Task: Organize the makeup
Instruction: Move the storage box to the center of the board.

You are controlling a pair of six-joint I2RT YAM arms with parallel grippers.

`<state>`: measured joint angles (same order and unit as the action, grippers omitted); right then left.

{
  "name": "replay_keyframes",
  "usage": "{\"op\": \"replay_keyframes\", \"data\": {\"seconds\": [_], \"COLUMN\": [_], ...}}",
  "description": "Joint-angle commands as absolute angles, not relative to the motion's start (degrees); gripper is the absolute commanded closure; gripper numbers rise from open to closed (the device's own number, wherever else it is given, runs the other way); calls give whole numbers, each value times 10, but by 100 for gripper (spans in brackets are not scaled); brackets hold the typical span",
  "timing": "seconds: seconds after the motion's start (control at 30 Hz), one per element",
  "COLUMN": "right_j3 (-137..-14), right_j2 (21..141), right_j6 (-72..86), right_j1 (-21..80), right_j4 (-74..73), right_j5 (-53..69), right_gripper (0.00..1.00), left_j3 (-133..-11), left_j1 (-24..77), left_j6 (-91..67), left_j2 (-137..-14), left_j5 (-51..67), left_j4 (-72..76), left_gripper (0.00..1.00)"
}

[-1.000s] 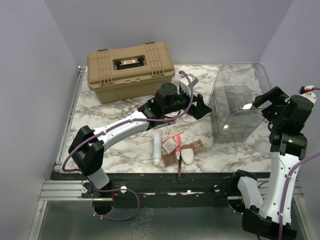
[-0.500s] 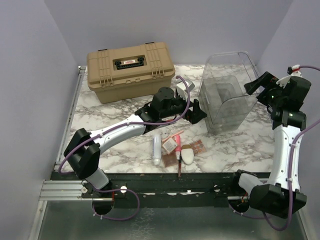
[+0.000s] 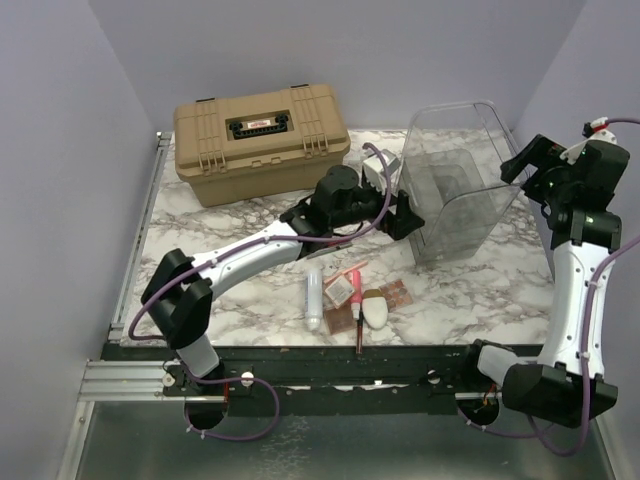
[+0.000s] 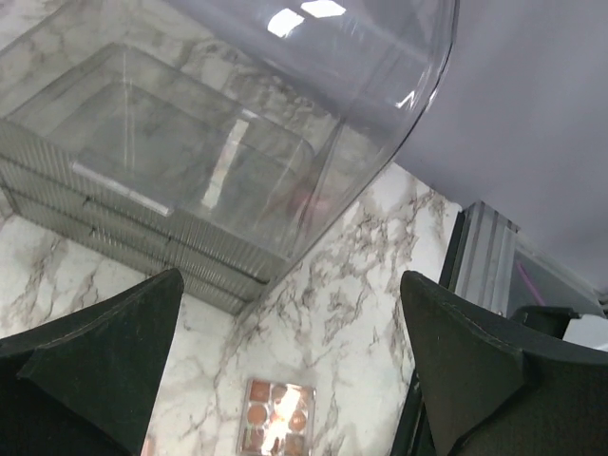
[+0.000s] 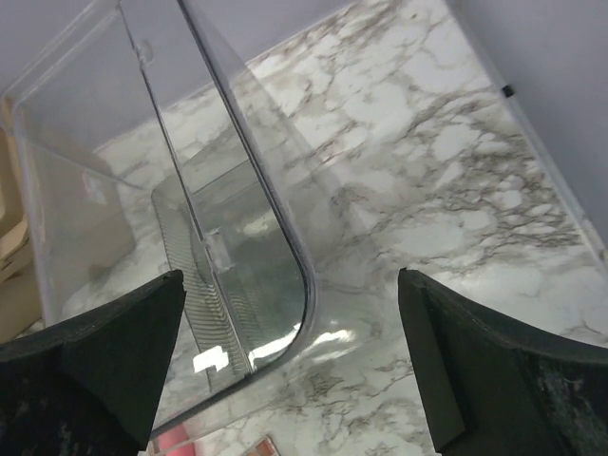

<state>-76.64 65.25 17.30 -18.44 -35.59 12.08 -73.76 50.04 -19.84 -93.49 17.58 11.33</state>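
Marble table (image 3: 200, 225): makeup (image 3: 345, 292) seemingly clear of fingers (image 4: 95, 351)

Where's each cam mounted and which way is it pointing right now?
Top external: above and behind the bases, looking down on marble table, tan case, clear bin and makeup; both arms show.
Left wrist: on the left arm, faces the bin; own open jaws at the bottom corners.
Right wrist: faces the bin from the right; open jaws likewise.
Shared: both wrist views see the bin.

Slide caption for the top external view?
Open left gripper and open right gripper flank the clear bin; makeup lies clustered near the front edge of the table.
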Motion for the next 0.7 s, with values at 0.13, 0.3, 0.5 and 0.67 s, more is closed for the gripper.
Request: {"op": "replay_keyframes", "data": {"seconds": [0.13, 0.3, 0.5, 0.67], "right_j3": [-885, -956, -986, -971], "right_j2": [683, 798, 859, 878], "right_j6": [144, 123, 94, 81], "right_j1": [-185, -185, -185, -185], "right_j4": [-392, -441, -471, -474], "right_j5": [101, 217, 310, 409], "right_gripper": [0, 0, 0, 0], "left_j3": [-879, -932, -948, -951], "left_j1": [541, 565, 591, 610], "left_j6": [-137, -132, -122, -121], "left_j2": [-1044, -1085, -1102, -1107], "left_j5": [179, 181, 175, 174], "left_j4": [80, 72, 67, 61], "left_gripper": [1, 1, 1, 1]}}
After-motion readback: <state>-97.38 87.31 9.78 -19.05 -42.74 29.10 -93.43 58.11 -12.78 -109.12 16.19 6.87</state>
